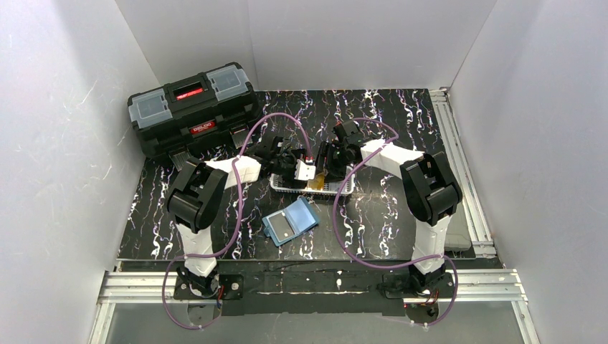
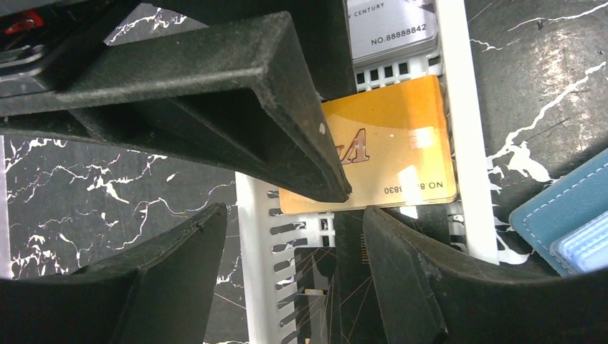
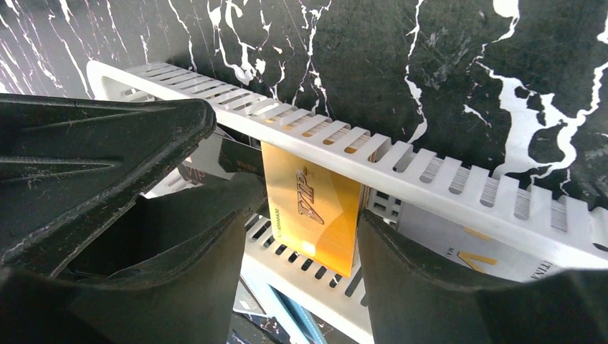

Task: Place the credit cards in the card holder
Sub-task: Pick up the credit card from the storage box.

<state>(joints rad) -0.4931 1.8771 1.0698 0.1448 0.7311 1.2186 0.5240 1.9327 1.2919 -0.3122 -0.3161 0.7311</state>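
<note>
The orange credit card (image 3: pixel 310 193) lies slanted in the white mesh basket (image 1: pixel 338 190), one end resting on its wall. My right gripper (image 3: pixel 305 215) is open astride the card's short width. Its right finger (image 3: pixel 409 272) is at the card's edge and the left finger (image 3: pixel 201 244) is just off it. My left gripper (image 2: pixel 294 215) is open, straddling the basket wall (image 2: pixel 254 236) over the black card (image 2: pixel 358 287). A pale card (image 2: pixel 391 25) lies further along the basket. The teal card holder (image 1: pixel 290 221) lies open on the table, near the basket.
A black toolbox (image 1: pixel 193 107) stands at the back left. Both wrists crowd over the small basket, and the right gripper's finger (image 2: pixel 236 122) crosses the left wrist view above the orange card (image 2: pixel 401 143). White walls enclose the marbled black table (image 1: pixel 387 115).
</note>
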